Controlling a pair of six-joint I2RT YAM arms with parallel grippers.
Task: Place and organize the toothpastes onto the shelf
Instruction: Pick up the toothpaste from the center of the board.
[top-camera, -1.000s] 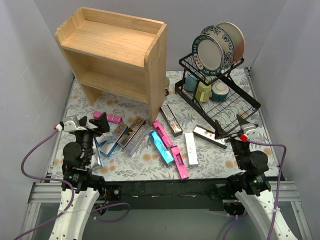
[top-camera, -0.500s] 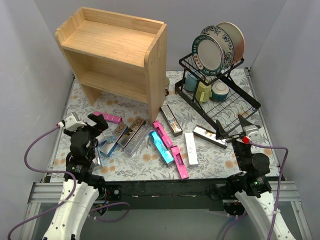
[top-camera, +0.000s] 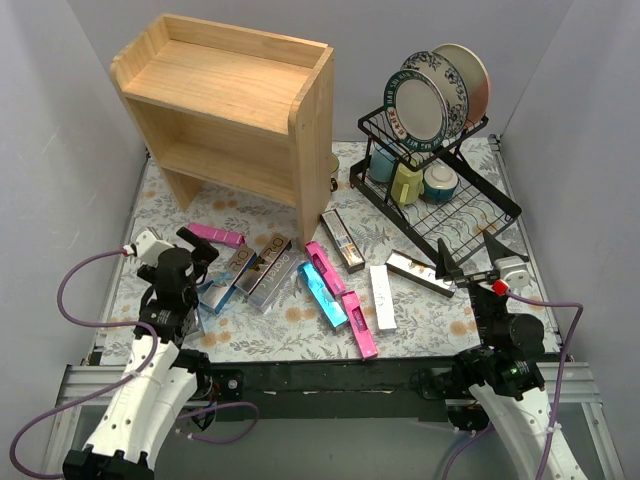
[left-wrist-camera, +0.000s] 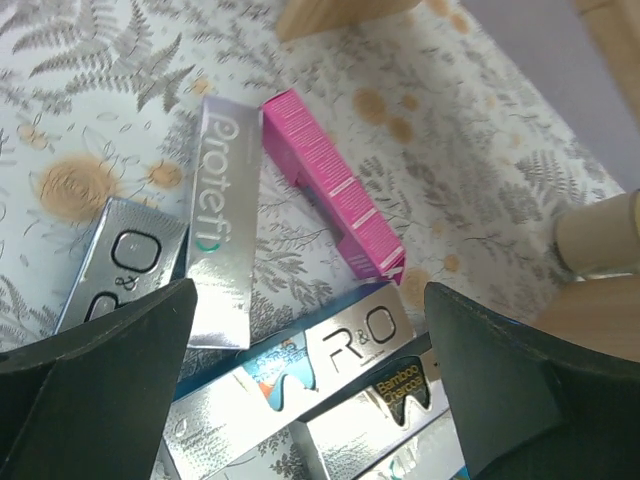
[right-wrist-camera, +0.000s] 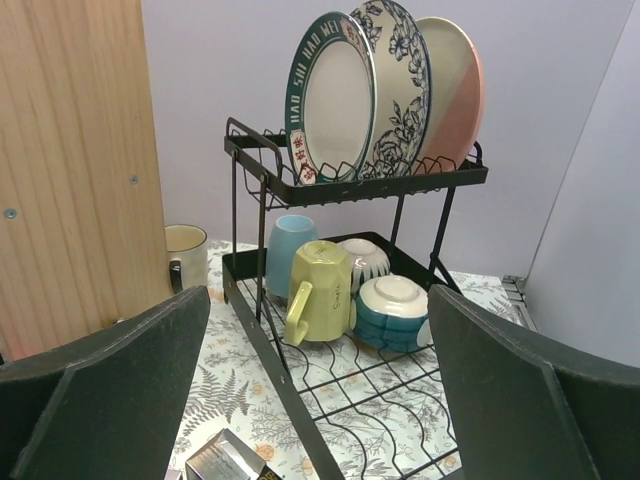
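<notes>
Currently: toothpastes (top-camera: 272, 268) loose before the shelf (top-camera: 222, 85)

All lie flat on the floral mat (top-camera: 440, 322). Silver cartons point diagonally toward the shelf; the pink ones slant toward the near right. The left gripper (left-wrist-camera: 305, 300) and right gripper (right-wrist-camera: 318, 300) both gape wide, holding nothing.

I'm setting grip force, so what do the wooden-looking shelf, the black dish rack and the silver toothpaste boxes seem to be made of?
Shelf: pale wood, matte, grain lines visible.
Dish rack: thin black wire, probably coated metal.
Silver toothpaste boxes: likely cardboard with a mirror-like foil finish; sharp folded edges, bright reflections.
</notes>
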